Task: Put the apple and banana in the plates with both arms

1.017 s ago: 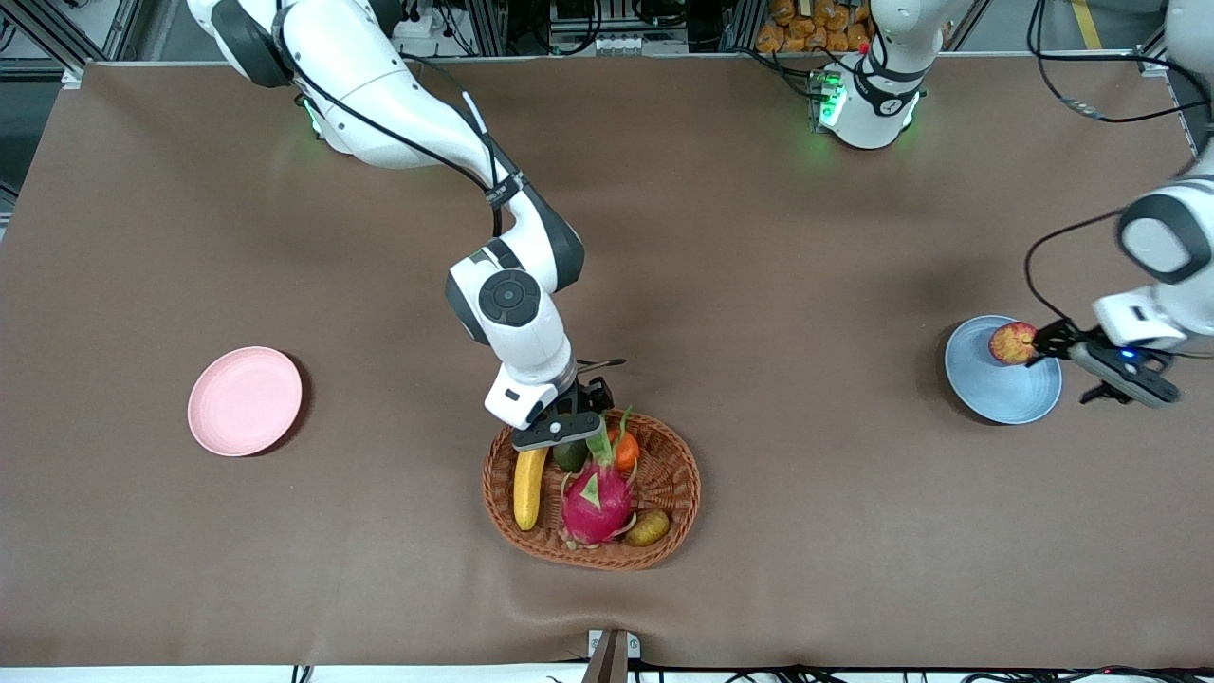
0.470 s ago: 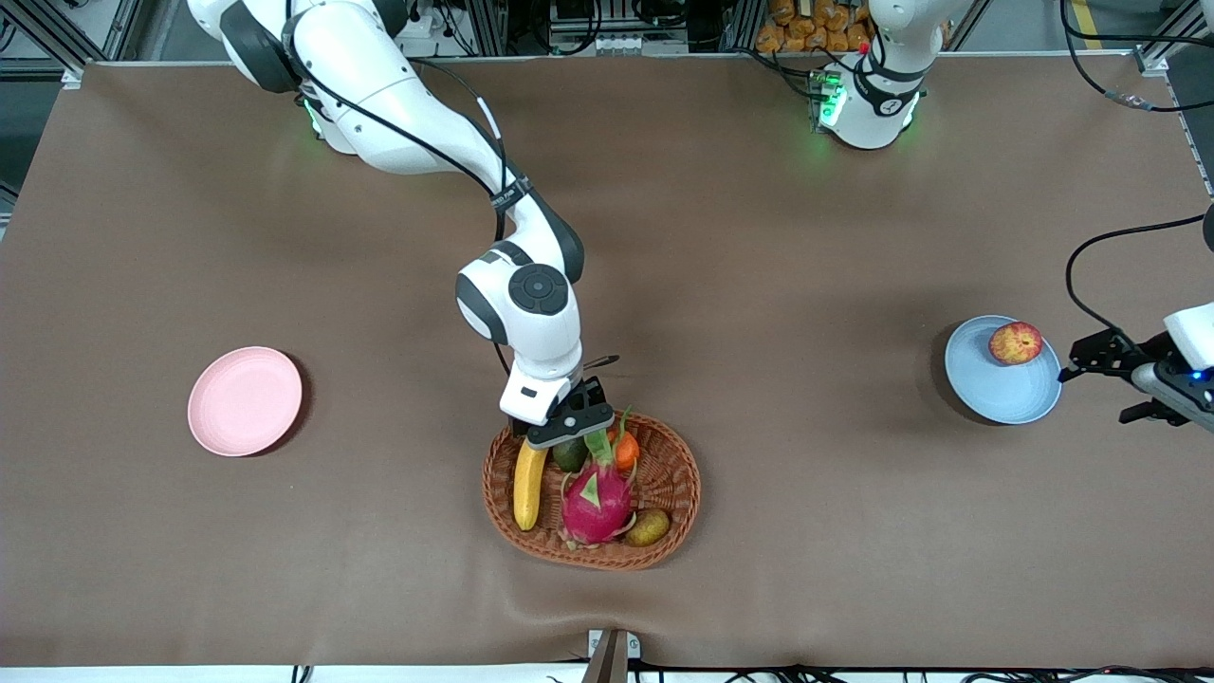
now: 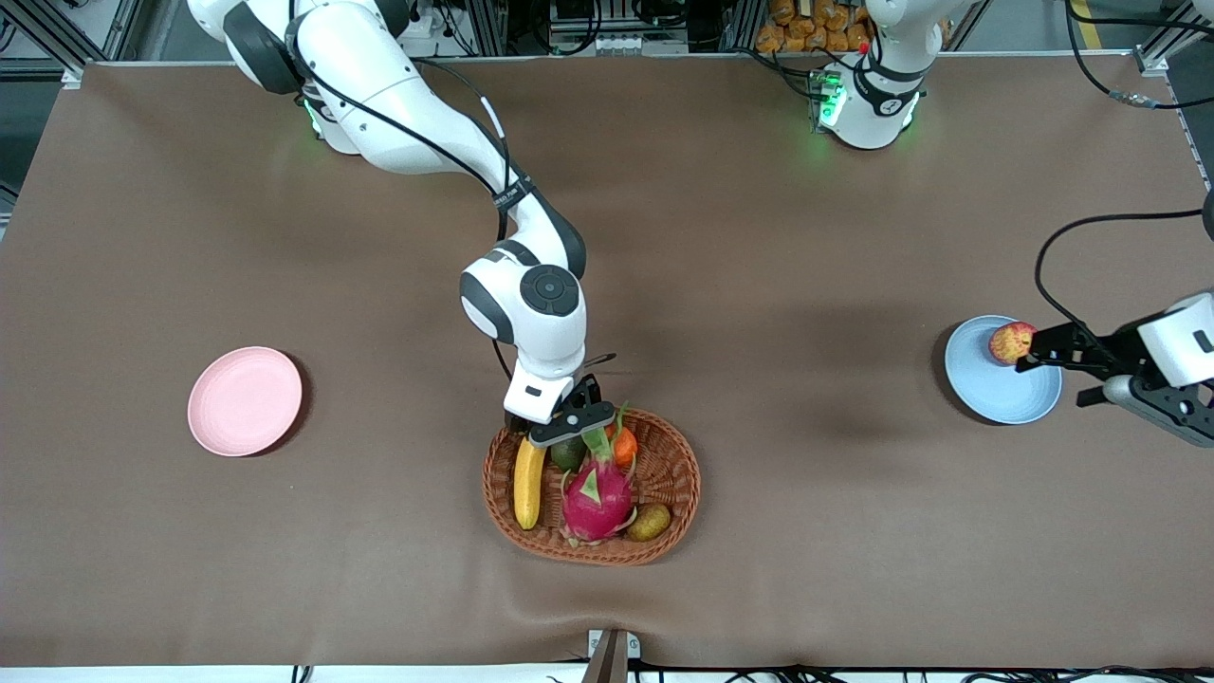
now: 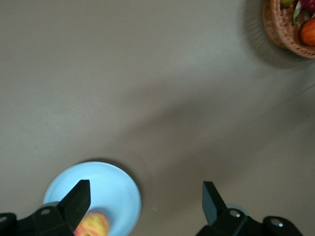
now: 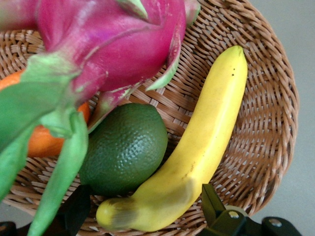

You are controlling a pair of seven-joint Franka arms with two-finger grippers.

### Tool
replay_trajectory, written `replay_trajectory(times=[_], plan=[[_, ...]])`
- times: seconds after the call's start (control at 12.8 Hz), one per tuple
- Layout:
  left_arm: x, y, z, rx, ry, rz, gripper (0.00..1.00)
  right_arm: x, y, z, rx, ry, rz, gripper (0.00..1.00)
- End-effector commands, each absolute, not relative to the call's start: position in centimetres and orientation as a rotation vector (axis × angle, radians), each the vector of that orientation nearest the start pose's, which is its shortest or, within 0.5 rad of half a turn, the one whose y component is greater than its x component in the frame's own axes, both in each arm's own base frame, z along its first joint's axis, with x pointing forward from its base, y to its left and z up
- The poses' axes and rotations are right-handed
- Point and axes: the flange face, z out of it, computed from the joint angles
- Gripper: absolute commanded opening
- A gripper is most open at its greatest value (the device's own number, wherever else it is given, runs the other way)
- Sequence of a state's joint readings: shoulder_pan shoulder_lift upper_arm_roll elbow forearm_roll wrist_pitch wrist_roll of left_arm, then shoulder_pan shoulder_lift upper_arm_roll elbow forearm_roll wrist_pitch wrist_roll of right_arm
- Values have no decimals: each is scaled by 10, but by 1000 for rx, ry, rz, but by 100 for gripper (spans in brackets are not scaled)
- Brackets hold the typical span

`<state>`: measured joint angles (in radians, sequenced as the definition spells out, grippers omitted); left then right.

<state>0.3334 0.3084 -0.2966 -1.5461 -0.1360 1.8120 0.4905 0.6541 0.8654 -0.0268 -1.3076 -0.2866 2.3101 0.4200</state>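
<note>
Over the wicker basket (image 3: 593, 489) near the middle of the worktop (image 3: 379, 569), my right jaws (image 3: 560, 429) hang low with their fingers (image 5: 74, 214) apart, straddling the stem end of the banana (image 3: 527, 482); from the front camera the wrist covers that end, and the right wrist view cuts my fingertips off at its edge, so I cannot tell whether they touch the fruit. The banana lies in the basket along the rim toward the right arm's end, pressed against a dark green avocado (image 5: 125, 147), with a pink dragon fruit (image 5: 108, 44) and an orange fruit (image 5: 44, 140) partly hidden under its green scales. A brownish-yellow oval fruit (image 3: 649, 523) sits at the basket edge nearer the front camera. My left jaws (image 3: 1029, 349) are spread wide and empty, high above and to the side of the apple (image 3: 1011, 342), which rests on the pale blue plate (image 3: 991, 394) toward the left arm's end; in the left wrist view one finger (image 4: 76, 201) covers part of the apple. The pale pink plate (image 3: 245, 400) lies bare toward the right arm's end. No writing is legible anywhere.
</note>
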Motion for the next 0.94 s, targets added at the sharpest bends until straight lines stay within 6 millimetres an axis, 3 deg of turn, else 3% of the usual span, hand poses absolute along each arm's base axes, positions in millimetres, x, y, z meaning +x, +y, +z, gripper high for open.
replay_trajectory(times=[0.0, 0.16, 0.31, 0.55, 0.63, 0.7, 0.86], plan=[[629, 1, 517, -3255, 537, 26, 100, 613, 446, 234, -3227, -683, -380, 100], [613, -16, 540, -3248, 419, 73, 100, 612, 444, 233, -3242, -673, -344, 100], [599, -19, 564, -3237, 323, 74, 100, 611, 445, 233, -3238, -663, -338, 100], [584, 0, 586, -3095, 334, 67, 100, 610, 443, 231, -3248, -663, -320, 92], [582, 17, 592, -3099, 284, 53, 100, 610, 442, 230, -3252, -660, -308, 84], [581, 32, 595, -3114, 241, 42, 100, 609, 442, 230, -3254, -660, -303, 68], [561, 40, 619, -3154, 158, 21, 100, 611, 440, 229, -3254, -650, -300, 35]])
